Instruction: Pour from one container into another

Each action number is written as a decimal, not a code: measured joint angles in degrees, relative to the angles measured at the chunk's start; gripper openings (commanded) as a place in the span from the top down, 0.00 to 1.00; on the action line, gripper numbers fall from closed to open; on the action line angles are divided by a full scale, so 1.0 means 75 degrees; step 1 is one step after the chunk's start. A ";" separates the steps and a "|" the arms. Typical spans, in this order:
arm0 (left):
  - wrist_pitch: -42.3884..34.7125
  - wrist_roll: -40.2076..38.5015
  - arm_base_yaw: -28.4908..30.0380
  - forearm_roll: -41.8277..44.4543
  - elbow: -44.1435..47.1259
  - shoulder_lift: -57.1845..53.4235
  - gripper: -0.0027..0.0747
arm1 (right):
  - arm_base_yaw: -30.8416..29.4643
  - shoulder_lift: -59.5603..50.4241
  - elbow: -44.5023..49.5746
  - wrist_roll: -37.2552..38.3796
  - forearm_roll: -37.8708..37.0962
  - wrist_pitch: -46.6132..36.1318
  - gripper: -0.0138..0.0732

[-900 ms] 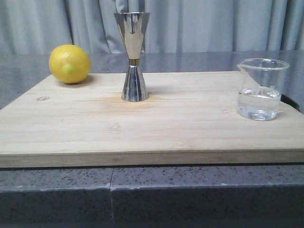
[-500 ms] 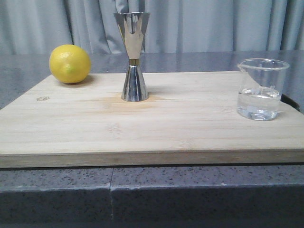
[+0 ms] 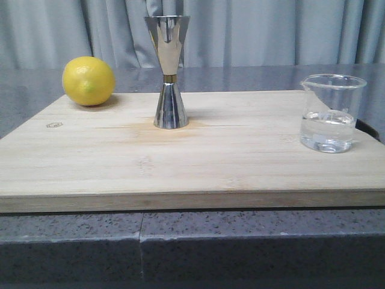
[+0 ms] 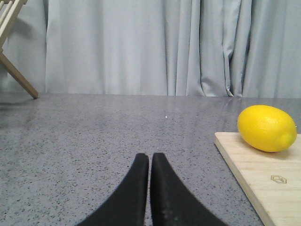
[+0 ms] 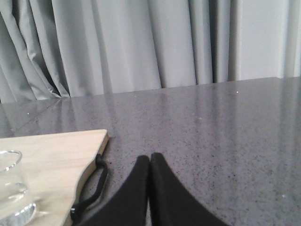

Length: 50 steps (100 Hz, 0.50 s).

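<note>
A: Where did things stand, pre-pour?

B: The glass beaker (image 3: 332, 112) sat at right of the front frame on the wooden board (image 3: 192, 162), part full of clear liquid, lip toward frame left. The steel jigger (image 3: 169, 71) stood upright at upper centre, well apart from it; a lemon (image 3: 88, 80) lay at upper left.

A: And the arms?

B: Neither showed in the front pic. The left gripper (image 4: 149, 162) had its fingers pressed together, holding nothing, over bare countertop (image 4: 94, 141) near the lemon end; the right gripper (image 5: 150, 162) was likewise closed and empty, beside the board's cord loop (image 5: 91, 186).

A: Best approach?

B: Probably right arm: spread the fingers, take the beaker mid-wall, keep it level (the jigger's mouth was narrow), tip slowly at the lip.

A: Any writing?

B: Only a small hexagon mark (image 4: 278, 179) on the board; no legible txt. Beaker markings weren't readable.
</note>
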 measured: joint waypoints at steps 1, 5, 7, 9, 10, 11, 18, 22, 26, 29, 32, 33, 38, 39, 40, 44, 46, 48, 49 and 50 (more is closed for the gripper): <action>0.0002 0.0000 0.0000 0.0000 0.0000 0.0000 0.99 | 0.0000 0.0000 0.0000 0.0000 0.0000 -0.0017 0.91; -0.0054 0.0000 0.0000 0.0000 0.0000 0.0000 0.99 | 0.0000 0.0000 0.0000 0.0000 0.0000 -0.0114 0.91; -0.0075 0.0000 0.0000 0.0000 0.0000 0.0000 0.99 | 0.0000 0.0000 0.0000 0.0000 0.0000 -0.0153 0.91; -0.0073 0.0000 0.0000 0.0000 0.0000 0.0000 0.99 | 0.0000 0.0000 0.0000 0.0000 0.0000 -0.0168 0.91; -0.0089 0.0000 0.0000 0.0000 0.0000 0.0000 0.99 | 0.0000 0.0000 0.0000 0.0000 0.0000 -0.0201 0.91; -0.0089 0.0000 0.0000 0.0000 0.0000 0.0000 0.99 | 0.0000 0.0000 0.0000 0.0000 0.0000 -0.0203 0.91; -0.0101 0.0000 0.0000 0.0000 0.0000 0.0000 0.99 | 0.0000 0.0000 0.0000 0.0000 0.0000 -0.0234 0.91; -0.0105 0.0000 0.0000 0.0000 -0.0024 0.0000 0.99 | 0.0000 0.0000 0.0000 0.0000 0.0000 -0.0198 0.91; -0.0105 0.0000 0.0000 0.0000 -0.0031 0.0000 0.99 | 0.0000 0.0000 -0.0081 0.0000 0.0000 -0.0014 0.91; -0.0083 0.0000 0.0000 0.0000 -0.0085 0.0000 0.99 | 0.0000 0.0000 -0.0232 0.0000 0.0000 0.0209 0.91; -0.0043 0.0000 0.0000 0.0000 -0.0144 0.0000 0.99 | 0.0000 0.0000 -0.0403 0.0000 0.0000 0.0394 0.91; -0.0018 0.0000 0.0000 0.0000 -0.0163 0.0000 0.99 | 0.0000 0.0000 -0.0453 0.0000 0.0000 0.0506 0.91; 0.0106 0.0000 0.0000 0.0000 -0.0341 0.0000 0.99 | 0.0000 0.0000 -0.0894 0.0000 0.0000 0.0932 0.91; 0.0129 0.0000 0.0000 0.0000 -0.0403 0.0000 0.99 | 0.0000 0.0000 -0.0953 0.0000 0.0000 0.0995 0.91; 0.0178 0.0000 0.0000 0.0000 -0.0436 0.0000 0.99 | 0.0000 0.0000 -0.1013 0.0000 0.0000 0.1114 0.91; 0.0357 0.0000 0.0000 0.0000 -0.0661 0.0000 0.99 | 0.0000 0.0015 -0.1382 -0.0033 0.0000 0.1431 0.91; 0.0424 0.0000 0.0000 0.0000 -0.0786 0.0000 0.99 | 0.0000 0.0043 -0.1563 -0.0050 0.0000 0.1624 0.91; 0.0535 0.0000 0.0000 0.0000 -0.0918 0.0000 0.99 | 0.0000 0.0095 -0.1744 -0.0074 0.0000 0.1816 0.91; 0.0616 0.0000 0.0000 0.0000 -0.0964 0.0000 0.99 | 0.0000 0.0116 -0.1805 -0.0071 0.0000 0.1943 0.91; 0.0658 0.0000 0.0000 0.0000 -0.1055 0.0000 0.99 | 0.0000 0.0165 -0.1923 -0.0112 0.0000 0.2007 0.91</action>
